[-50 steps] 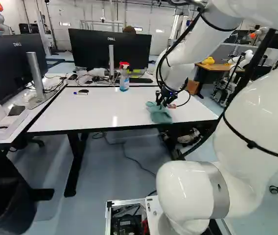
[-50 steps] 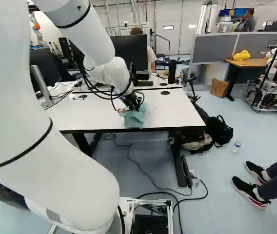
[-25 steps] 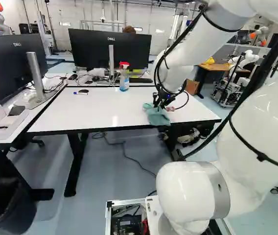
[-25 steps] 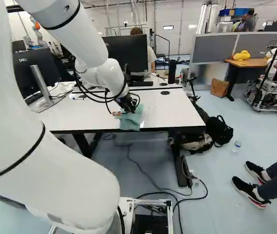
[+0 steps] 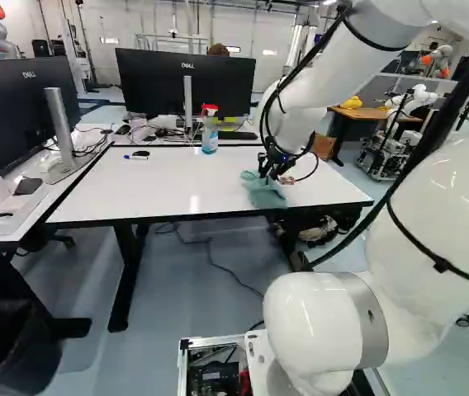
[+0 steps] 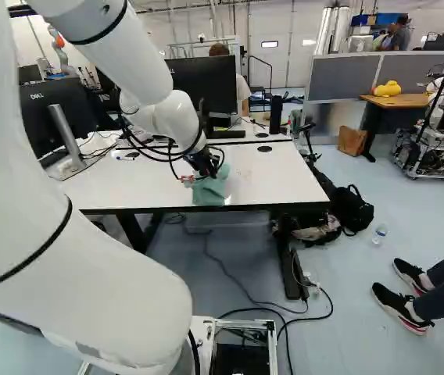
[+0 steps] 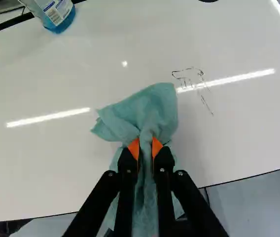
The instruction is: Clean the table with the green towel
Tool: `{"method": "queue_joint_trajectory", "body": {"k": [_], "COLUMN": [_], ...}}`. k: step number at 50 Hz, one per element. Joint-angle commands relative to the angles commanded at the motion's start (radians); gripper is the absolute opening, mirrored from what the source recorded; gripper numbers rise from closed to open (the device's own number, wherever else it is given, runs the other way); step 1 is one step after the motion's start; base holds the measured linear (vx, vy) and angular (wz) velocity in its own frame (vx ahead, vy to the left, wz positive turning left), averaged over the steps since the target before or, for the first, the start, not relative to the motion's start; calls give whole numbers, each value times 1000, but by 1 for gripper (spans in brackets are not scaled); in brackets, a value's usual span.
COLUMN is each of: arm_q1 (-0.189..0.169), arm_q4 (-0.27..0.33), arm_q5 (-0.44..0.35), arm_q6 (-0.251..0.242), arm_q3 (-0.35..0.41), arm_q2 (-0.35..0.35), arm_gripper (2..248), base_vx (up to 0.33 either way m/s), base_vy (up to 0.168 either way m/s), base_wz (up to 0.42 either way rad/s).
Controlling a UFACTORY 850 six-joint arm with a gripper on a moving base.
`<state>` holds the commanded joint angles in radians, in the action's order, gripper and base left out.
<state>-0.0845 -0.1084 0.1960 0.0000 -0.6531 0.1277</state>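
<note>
Towel rumpled, matte, bunched cloth pinched in nearly closed end effector; table glossy.

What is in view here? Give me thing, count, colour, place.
towel: one, green, on the table, in the gripper
table: one, white top, ahead of the arm
pen marks: several, dark, on the tabletop beside the towel
spray bottle: one, clear and blue, red-topped, table's far edge
marker: one, white and blue, on the table
large monitors: two, black, beyond and left of the table
bin: one, black, left base view's lower left
another robot: white, right base view's right
arm: one, white
gripper: one, black, orange pads
</note>
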Motion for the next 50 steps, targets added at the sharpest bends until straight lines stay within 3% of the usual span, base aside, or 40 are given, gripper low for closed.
{"method": "queue_joint_trajectory", "body": {"k": [27,50], "arm_q1": [-2,-52], "arm_q4": [0,0], "arm_q5": [0,0], "arm_q6": [0,0], "arm_q3": [-136,-233], "arm_q2": [-89,-184], "arm_gripper": [50,50], "base_vx": [0,0], "base_vy": [0,0], "base_wz": [0,0]}}
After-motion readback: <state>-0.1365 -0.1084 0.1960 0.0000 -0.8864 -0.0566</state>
